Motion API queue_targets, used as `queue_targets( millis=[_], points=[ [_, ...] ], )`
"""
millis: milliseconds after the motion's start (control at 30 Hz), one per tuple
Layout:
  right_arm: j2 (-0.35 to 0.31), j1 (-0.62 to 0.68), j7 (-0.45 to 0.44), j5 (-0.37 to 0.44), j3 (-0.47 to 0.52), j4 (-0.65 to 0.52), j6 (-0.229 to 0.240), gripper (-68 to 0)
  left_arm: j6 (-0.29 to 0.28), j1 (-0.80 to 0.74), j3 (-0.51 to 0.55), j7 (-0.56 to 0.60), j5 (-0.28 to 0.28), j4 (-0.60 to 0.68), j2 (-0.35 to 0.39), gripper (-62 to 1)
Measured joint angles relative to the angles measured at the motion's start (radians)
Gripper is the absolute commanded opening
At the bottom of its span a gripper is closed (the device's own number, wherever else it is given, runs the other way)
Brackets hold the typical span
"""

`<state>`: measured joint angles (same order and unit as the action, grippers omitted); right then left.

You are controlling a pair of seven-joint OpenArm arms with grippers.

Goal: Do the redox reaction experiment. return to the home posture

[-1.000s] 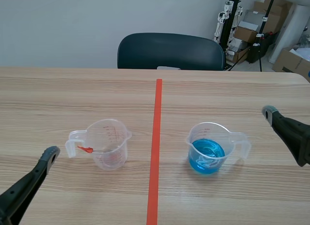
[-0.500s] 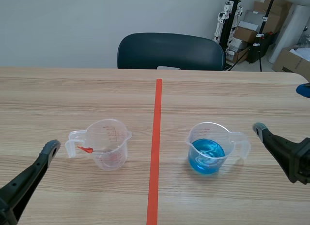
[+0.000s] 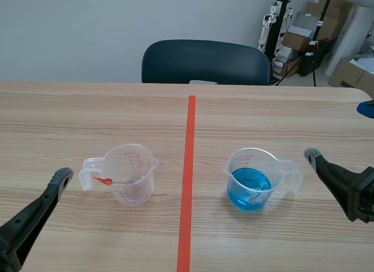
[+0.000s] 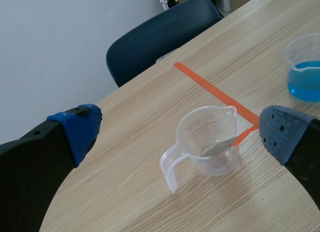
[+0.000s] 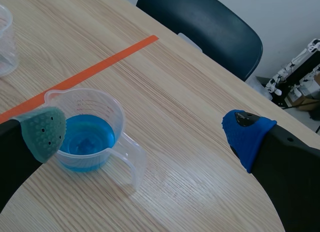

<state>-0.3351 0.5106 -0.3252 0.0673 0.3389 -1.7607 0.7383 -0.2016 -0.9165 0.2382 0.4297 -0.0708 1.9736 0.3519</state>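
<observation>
Seems all but finished, judging by the blue liquid (image 3: 249,189) sitting in the right cup (image 3: 252,150), with only the settling into the home posture left. Grips nothing with the left gripper (image 3: 60,179) or the right gripper (image 3: 312,155), both spread wide, raised and apart from the cups. Stands upright just right of the orange tape line (image 3: 188,184), clear plastic, partly filled, handle toward the right gripper; matched left of the line by a clear left cup (image 3: 131,175) with an orange-handled spoon (image 4: 227,144) inside
</observation>
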Motion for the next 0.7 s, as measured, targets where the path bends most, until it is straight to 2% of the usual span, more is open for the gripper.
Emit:
queue_targets(
  millis=[333, 467, 500, 600, 700],
  points=[
    [-0.01, 0.0, -0.014, -0.001, 0.0, 0.0, 0.0, 0.4, 0.0, 0.0, 0.0, 0.0, 0.0, 0.0, 0.0, 1.4],
    [-0.031, 0.0, 0.056, -0.01, -0.001, -0.031, -0.002, 0.4, 0.0, 0.0, 0.0, 0.0, 0.0, 0.0, 0.0, 1.4],
    [-0.037, 0.0, 0.069, -0.008, -0.006, -0.049, -0.021, 0.4, 0.0, 0.0, 0.0, 0.0, 0.0, 0.0, 0.0, 1.4],
    [-0.045, 0.0, 0.093, 0.007, -0.048, -0.103, -0.133, 0.4, 0.0, 0.0, 0.0, 0.0, 0.0, 0.0, 0.0, 1.4],
    [-0.058, 0.0, 0.128, 0.007, -0.103, -0.123, -0.148, 0.4, 0.0, 0.0, 0.0, 0.0, 0.0, 0.0, 0.0, 1.4]
  ],
)
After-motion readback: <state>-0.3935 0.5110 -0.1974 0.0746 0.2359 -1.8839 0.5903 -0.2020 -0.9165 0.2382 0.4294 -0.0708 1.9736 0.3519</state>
